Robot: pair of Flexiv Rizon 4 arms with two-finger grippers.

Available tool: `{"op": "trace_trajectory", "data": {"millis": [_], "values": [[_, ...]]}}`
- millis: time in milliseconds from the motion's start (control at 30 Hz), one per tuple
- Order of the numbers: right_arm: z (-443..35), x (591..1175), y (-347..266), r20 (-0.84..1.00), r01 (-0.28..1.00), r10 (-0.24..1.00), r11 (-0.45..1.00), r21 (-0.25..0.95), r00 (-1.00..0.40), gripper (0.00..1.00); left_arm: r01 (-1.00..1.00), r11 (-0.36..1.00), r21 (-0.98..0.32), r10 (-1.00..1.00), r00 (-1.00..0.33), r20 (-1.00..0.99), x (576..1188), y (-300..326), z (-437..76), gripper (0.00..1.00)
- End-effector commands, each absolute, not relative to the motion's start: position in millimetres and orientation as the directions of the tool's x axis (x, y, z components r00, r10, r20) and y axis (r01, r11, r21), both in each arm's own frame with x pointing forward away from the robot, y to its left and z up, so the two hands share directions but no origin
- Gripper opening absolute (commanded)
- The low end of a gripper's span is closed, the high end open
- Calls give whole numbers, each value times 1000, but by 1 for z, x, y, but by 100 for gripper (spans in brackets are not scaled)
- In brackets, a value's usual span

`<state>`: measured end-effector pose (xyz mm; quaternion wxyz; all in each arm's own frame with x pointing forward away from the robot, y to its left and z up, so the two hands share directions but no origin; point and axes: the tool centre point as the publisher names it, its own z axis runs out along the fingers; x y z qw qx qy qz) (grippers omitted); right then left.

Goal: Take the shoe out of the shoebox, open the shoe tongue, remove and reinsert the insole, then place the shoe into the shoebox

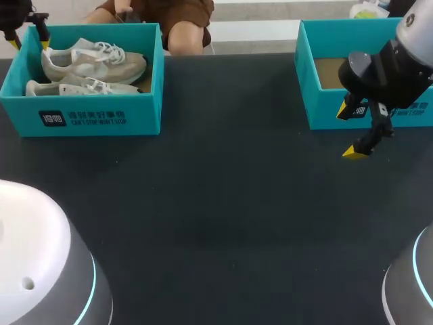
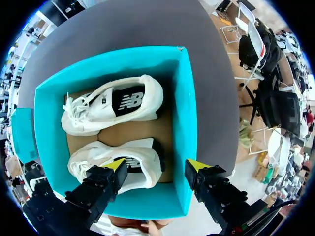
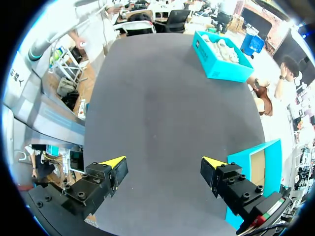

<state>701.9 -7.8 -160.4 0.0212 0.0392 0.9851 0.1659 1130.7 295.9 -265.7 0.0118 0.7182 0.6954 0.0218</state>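
Under left jaws, boxed shoe [image 2: 141, 160]

shoebox [image 1: 81, 118]: teal, black print | shoes [image 1: 95, 64]: white and beige | table [image 1: 223, 203]: dark grey

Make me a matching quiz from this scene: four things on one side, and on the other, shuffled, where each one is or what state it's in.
Things:
1. left gripper
2. right gripper
3. two shoes
4. right shoebox

Places or states:
A. shows a bare cardboard floor
B. open, above the left shoebox
C. open, over the dark table, close to the right shoebox
D. lying side by side inside the left shoebox

Pairs: 1-B, 2-C, 3-D, 4-A
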Motion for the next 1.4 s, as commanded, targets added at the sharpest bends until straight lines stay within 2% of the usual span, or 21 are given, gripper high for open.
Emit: {"op": "trace_trajectory", "data": {"millis": [33, 267, 600, 700, 800, 900, 1133, 1300, 1400], "values": [[-161, 704, -7, -26, 71, 84, 943, 325, -996, 100, 991, -30, 129, 999, 28, 16, 1076, 299, -257, 79], [-161, 704, -7, -26, 71, 84, 943, 325, -996, 100, 989, -72, 130, 997, 70, 18, 1047, 296, -262, 82], [-161, 704, -7, -26, 71, 84, 943, 325, -996, 100, 987, -93, 132, 995, 88, 44, 1020, 300, -289, 80], [-161, 704, -7, -26, 71, 84, 943, 325, -996, 100, 987, -95, 130, 995, 89, 47, 1019, 300, -299, 79], [-161, 704, -7, -26, 71, 84, 943, 325, -996, 100, 985, -95, 144, 995, 88, 49, 1020, 299, -305, 83], [-161, 704, -7, -26, 71, 84, 943, 325, -996, 100, 986, -84, 142, 996, 77, 54, 1024, 296, -310, 82], [-161, 704, -7, -26, 71, 84, 943, 325, -996, 100, 991, -81, 103, 996, 75, 57, 1030, 291, -312, 84], [-161, 704, -7, -26, 71, 84, 943, 325, -996, 100, 995, -65, 76, 996, 60, 61, 1035, 290, -320, 80], [-161, 704, -7, -26, 71, 84, 943, 325, -996, 100, 996, -57, 62, 996, 53, 68, 1037, 289, -326, 75]]}}
